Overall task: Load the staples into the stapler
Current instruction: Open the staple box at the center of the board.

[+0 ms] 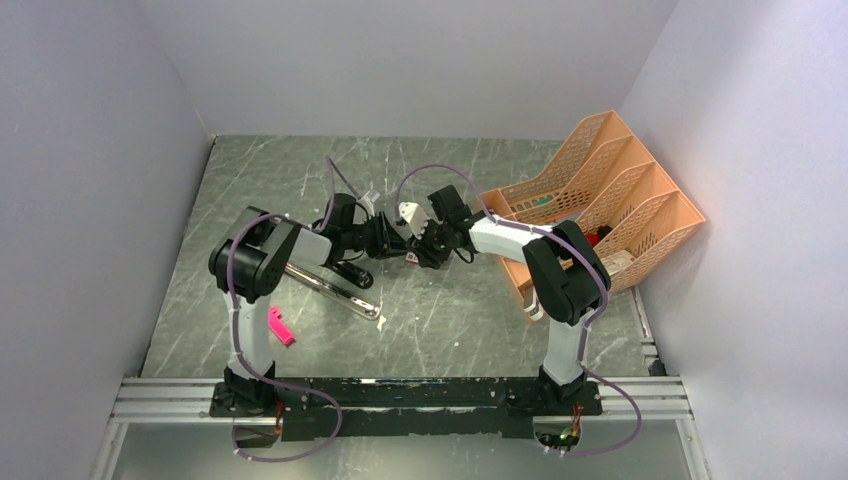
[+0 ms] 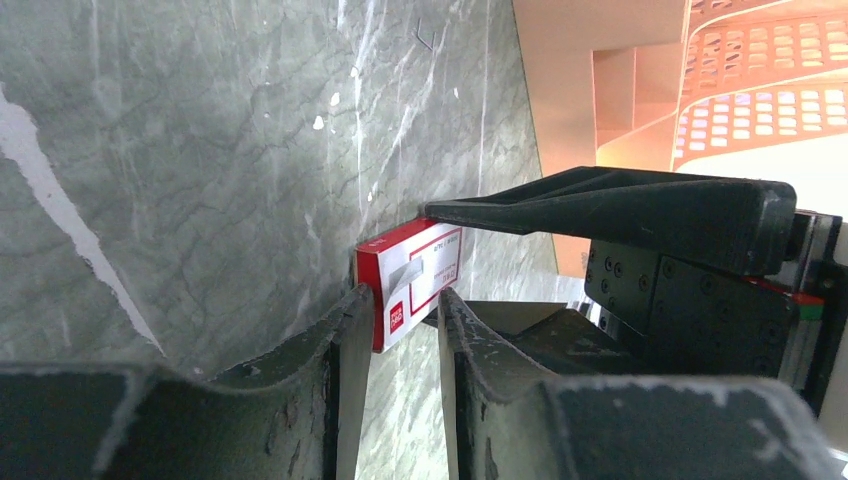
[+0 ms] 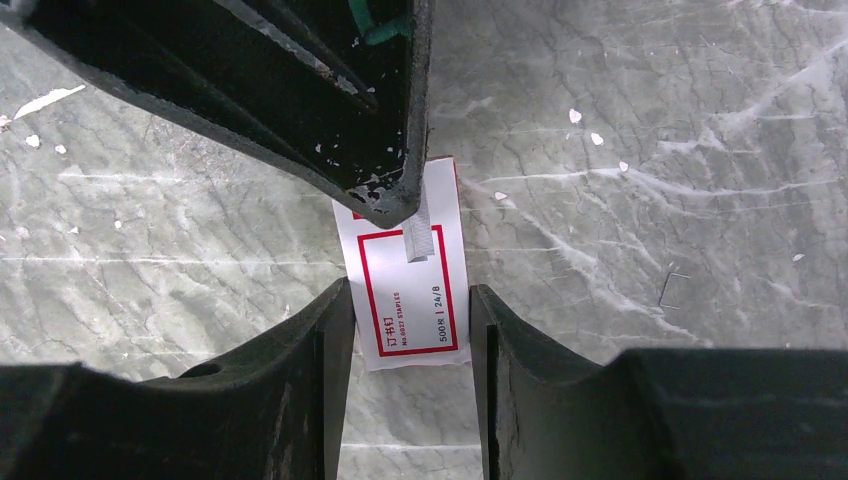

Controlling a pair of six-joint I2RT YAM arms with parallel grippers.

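Grey marble table holds the shiny black stapler with a silver rail, lying apart on the left side. Right gripper squeezes the small red-and-white staple box; left gripper sits round its end, pinching or not I cannot tell. A hard pull could spill the staples

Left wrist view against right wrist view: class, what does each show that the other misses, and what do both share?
Only the left wrist view: the orange file rack. Only the right wrist view: the label's print, legible as 24/8. Both: the staple box gripped by the right end effector, and the grey marble table.
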